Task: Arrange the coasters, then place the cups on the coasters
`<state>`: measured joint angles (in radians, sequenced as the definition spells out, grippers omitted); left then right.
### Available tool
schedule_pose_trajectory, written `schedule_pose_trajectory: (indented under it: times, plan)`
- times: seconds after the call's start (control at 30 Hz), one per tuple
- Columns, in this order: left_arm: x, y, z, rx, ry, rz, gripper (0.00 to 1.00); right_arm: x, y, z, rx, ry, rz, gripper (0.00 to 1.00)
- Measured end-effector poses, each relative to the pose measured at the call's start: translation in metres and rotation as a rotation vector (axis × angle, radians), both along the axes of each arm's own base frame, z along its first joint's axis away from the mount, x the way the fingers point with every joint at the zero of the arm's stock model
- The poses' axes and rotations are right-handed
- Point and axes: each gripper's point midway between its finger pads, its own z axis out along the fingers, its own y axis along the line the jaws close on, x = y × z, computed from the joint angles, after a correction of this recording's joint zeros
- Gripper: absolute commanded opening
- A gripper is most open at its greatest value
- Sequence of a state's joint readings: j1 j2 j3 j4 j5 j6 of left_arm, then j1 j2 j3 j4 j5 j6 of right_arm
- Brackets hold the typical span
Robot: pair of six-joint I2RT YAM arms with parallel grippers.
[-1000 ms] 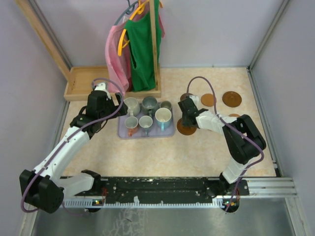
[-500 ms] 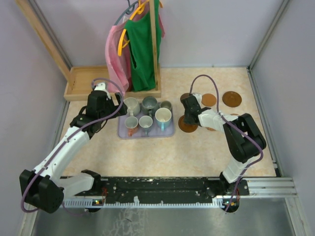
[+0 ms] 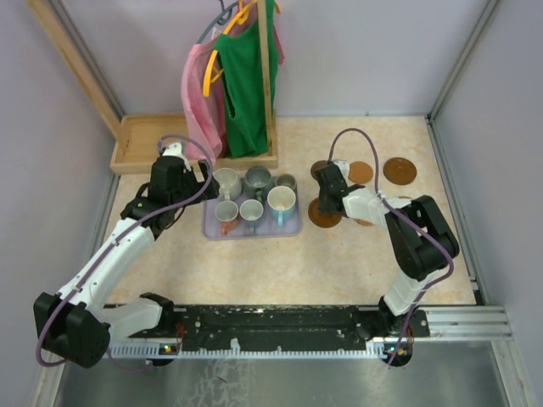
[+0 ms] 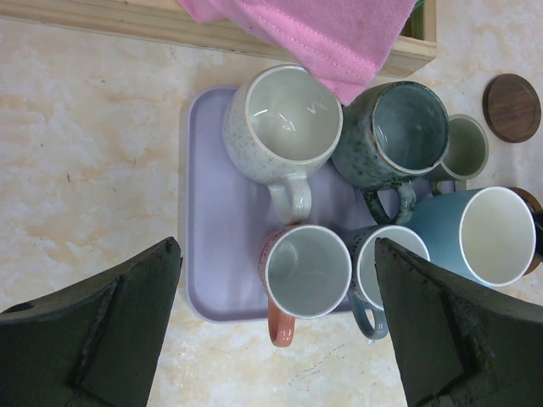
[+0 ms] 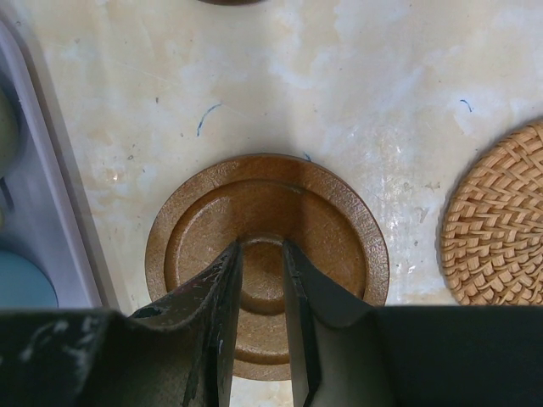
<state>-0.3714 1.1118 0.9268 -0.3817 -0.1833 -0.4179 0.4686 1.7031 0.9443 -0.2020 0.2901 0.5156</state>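
The left hand (image 4: 277,246) hangs spread wide above the lavender tray (image 4: 221,254), where six cups (image 4: 293,127) crowd together. A pink cloth (image 4: 339,34) overhangs the rear ones. The right hand (image 5: 261,248), fingers nearly together, rests on a ridged brown coaster (image 5: 339,246) on the tabletop (image 5: 356,102), between the tray and a woven coaster (image 5: 501,220). Whether it pinches anything cannot be told.

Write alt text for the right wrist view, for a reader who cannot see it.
The right gripper, nearly closed, is at the centre of a round brown coaster on the table; a woven coaster sits at the right edge.
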Motion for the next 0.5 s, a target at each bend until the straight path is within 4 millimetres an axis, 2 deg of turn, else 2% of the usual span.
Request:
schedule_pose_trajectory:
  times: [0.5]
  plan:
    - [0.0,0.0,0.0,0.0,0.0,0.0,1.0,0.0019,-0.0026,0.0003,0.005,-0.001,-0.008,0.27]
